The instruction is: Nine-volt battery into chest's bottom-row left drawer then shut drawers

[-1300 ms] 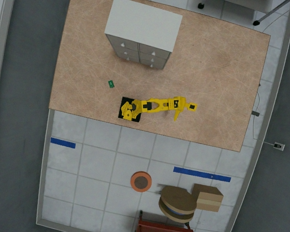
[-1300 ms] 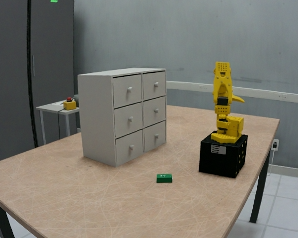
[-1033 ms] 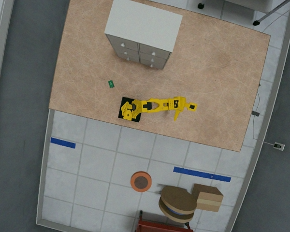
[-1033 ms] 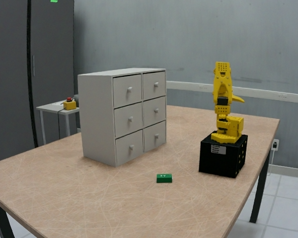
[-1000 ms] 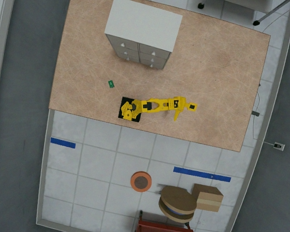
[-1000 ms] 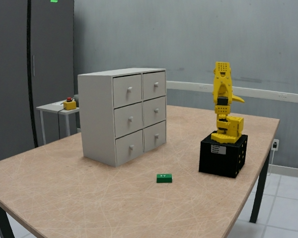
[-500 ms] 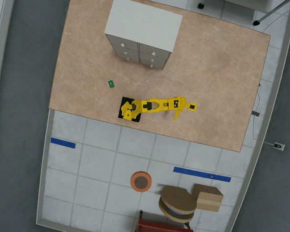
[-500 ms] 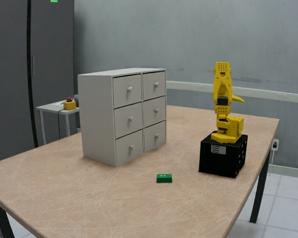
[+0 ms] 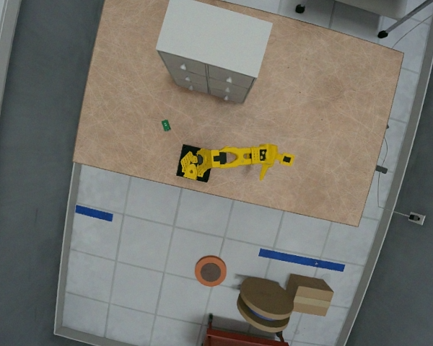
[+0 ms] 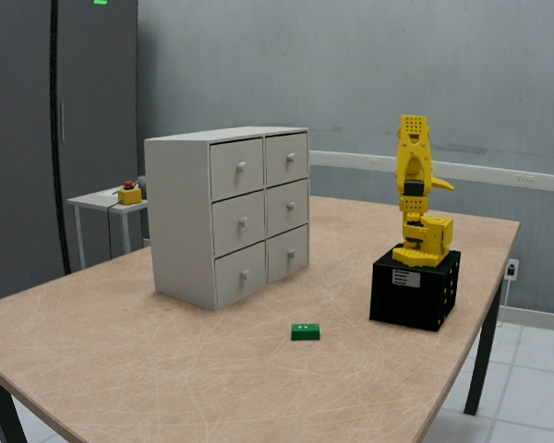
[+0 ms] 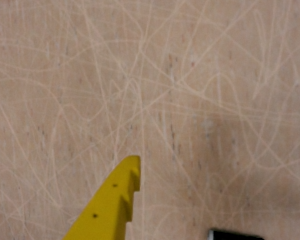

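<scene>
While the exterior view shows the green battery [image 9: 166, 125] [image 10: 306, 331], the wrist view shows a single finger and part of a dark object over wood.

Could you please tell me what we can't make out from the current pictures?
- Insides of the chest: every view; shut fronts hide them.
- Battery's underside: top and exterior; its body hides it.
- Dark object, wrist: cut off by the bottom edge.

High overhead, table-side, and close downward wrist views, table shared.
</scene>
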`<act>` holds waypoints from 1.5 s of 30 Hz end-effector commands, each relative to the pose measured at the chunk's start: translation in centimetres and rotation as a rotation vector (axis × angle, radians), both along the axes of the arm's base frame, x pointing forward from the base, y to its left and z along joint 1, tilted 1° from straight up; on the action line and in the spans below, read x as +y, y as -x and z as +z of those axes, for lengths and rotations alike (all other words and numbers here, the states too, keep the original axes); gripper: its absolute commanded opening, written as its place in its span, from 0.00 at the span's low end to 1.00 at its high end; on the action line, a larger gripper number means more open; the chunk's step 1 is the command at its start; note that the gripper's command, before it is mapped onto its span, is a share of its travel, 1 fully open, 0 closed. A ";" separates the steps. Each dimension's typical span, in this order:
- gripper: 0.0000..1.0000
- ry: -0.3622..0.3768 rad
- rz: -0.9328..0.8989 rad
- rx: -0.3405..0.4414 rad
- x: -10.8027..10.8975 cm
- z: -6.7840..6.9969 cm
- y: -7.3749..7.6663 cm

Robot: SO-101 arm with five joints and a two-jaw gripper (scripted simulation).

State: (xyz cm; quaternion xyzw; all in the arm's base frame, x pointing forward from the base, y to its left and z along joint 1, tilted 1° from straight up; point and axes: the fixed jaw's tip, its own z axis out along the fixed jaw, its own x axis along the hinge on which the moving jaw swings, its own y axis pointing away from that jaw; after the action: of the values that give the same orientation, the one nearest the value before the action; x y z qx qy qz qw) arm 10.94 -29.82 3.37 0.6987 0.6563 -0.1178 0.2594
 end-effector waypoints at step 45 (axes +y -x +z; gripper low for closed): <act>0.50 0.078 1.016 0.134 21.5 2.6 -7.8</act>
State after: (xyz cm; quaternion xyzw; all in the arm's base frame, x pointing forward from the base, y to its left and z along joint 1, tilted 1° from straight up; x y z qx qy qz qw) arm 19.15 -10.14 5.90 0.3088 0.9130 -0.0523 0.2614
